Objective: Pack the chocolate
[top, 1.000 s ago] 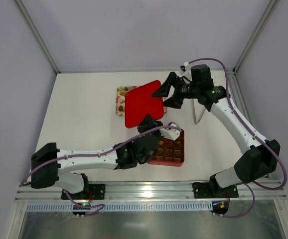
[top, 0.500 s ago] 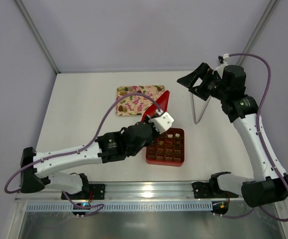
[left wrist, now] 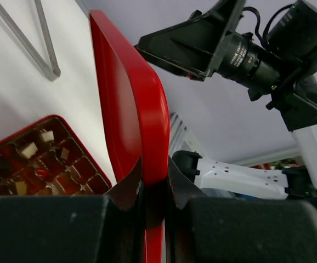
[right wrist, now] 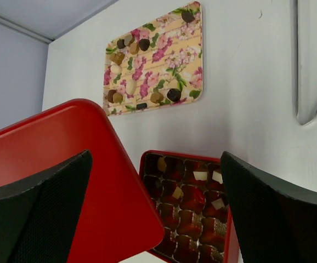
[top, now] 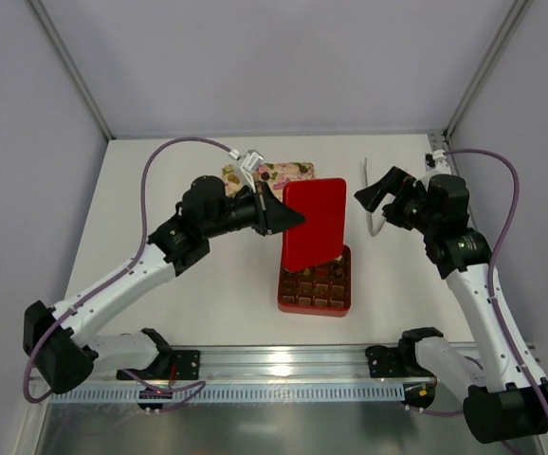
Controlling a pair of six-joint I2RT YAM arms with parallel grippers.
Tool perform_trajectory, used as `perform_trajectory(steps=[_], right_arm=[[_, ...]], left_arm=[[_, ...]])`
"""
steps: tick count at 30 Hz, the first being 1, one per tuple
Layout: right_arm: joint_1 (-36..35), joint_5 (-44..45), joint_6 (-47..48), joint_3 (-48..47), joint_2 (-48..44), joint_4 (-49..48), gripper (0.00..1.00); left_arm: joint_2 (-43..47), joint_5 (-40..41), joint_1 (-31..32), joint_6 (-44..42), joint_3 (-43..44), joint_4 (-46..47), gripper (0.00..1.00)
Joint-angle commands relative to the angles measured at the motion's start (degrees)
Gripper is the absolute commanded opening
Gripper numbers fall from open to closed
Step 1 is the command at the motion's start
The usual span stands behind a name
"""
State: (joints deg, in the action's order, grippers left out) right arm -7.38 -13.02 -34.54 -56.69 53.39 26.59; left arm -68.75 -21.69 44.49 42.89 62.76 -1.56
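Nearest, the red box [top: 316,292] sits on the tabletop with chocolate [right wrist: 201,175] in its cells. The left pincer [left wrist: 154,186] is clamped on the left edge of the red lid [top: 314,220], which tilts over the box's far end with its long axis near-to-far; the right pincer [top: 374,197] is wide open and empty to its right. Farthest, the floral tray [right wrist: 164,60] carries more pieces.

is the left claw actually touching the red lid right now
Touching. The left wrist view shows the left claw clamped on the edge of the red lid, the lid's rim pinched from both sides with no gap.
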Motion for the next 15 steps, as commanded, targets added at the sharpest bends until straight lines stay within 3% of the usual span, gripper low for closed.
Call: perform_trajectory(steps=[1,10,15], right_arm=[[0.26,0.36,3.08,2.45,-2.67,-4.52,0.98],[0.35,-3.24,5.27,8.25,-4.43,-6.11,0.99],[0.26,-2.98,6.16,11.77,-5.13,-7.07,0.99]], left_arm=[[-1.64,-16.53,-4.40,21.14,-6.06,20.53,0.00],[-9.02,-23.83,-7.66,31.72,-11.17,35.30,0.00],[-15.26,-27.43,-9.86,41.56,-14.24,50.07,0.00]])
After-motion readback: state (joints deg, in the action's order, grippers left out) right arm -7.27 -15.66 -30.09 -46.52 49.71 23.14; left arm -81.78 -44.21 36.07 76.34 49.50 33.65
